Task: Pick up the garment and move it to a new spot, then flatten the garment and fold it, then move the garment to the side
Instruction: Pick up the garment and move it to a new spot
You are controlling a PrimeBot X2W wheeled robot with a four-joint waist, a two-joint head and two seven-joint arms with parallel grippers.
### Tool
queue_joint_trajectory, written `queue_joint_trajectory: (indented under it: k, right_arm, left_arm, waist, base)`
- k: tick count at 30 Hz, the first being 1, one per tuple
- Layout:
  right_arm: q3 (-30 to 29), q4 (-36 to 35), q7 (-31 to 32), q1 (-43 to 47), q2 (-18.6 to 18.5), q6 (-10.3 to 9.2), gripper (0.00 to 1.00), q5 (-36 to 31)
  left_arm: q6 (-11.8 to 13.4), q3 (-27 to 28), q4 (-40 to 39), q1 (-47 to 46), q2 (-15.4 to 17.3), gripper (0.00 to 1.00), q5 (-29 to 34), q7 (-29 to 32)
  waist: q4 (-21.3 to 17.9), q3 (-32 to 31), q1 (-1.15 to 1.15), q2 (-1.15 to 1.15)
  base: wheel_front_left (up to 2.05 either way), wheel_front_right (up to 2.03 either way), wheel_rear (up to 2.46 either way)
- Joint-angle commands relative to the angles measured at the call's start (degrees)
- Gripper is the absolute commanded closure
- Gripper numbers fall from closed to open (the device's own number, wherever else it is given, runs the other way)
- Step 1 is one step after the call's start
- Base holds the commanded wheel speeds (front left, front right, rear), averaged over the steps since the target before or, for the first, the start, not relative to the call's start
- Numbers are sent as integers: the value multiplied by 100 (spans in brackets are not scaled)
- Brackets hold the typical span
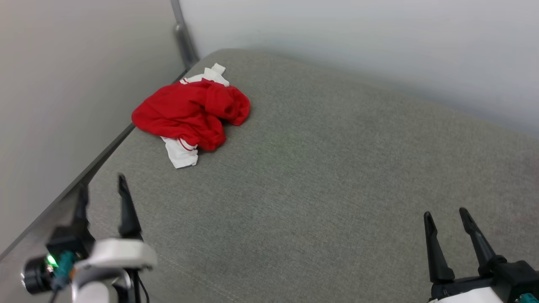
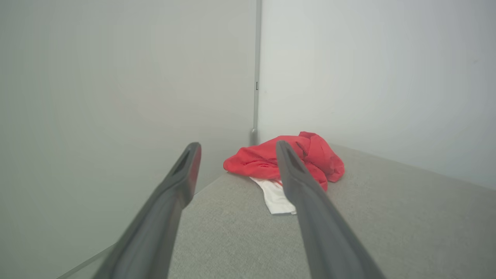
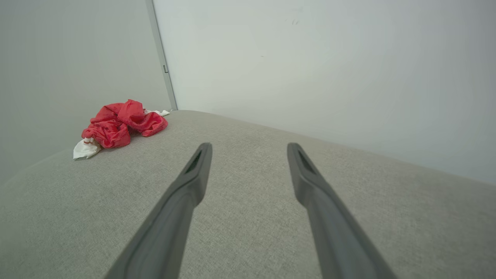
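The garment is bright red, with white sleeves and thin red stripes on the trim. The cushion is plain speckly grey, and the walls are just off-white.

Bright, soft, even light, faint shadows; the left hand looks blurred in head view.

Grey fabric cushion meets pale walls at a corner
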Motion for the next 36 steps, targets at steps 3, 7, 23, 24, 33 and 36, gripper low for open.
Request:
queue_joint_trajectory:
  k: [3, 7, 23, 24, 33, 36]
  right_arm:
    - [-50, -90, -10, -185, 7, -4, 0, -169]
    - [-154, -196, -10, -393, 7, -4, 0, -370]
    - [-622, -1202, -10, -1631, 5, -4, 0, -1172]
    - [-620, -1267, -10, -1665, 6, -4, 0, -1202]
    - [-592, -1650, -10, -1830, 5, -4, 0, -1283]
    - [-534, -1728, -10, -1884, 5, -4, 0, -1357]
  left_arm:
    - [-221, 272, 95, -653, 141, 0, -36, -16]
    - [-455, 537, 260, -1517, 357, 0, -17, -16]
    - [-1049, 1107, 1732, -4857, 1817, 0, -143, 11]
    - [-1066, 1043, 1955, -5043, 1938, 0, -184, 88]
    - [-1137, -163, 3467, -5976, 2826, 0, -1364, 1662]
    - [-1138, -622, 3779, -5980, 2979, 0, -2253, 2607]
  waist:
    - [-175, 356, 0, 0]
    - [-310, 817, 0, 0]
    - [-970, 2912, 0, 0]
    - [-992, 2980, 0, 0]
    - [-1170, 3326, 0, 0]
    - [-1225, 3434, 0, 0]
  base:
    - [0, 0, 0]
    - [0, 0, 0]
    - [0, 0, 0]
    - [0, 0, 0]
    - [0, 0, 0]
    - [0, 0, 0]
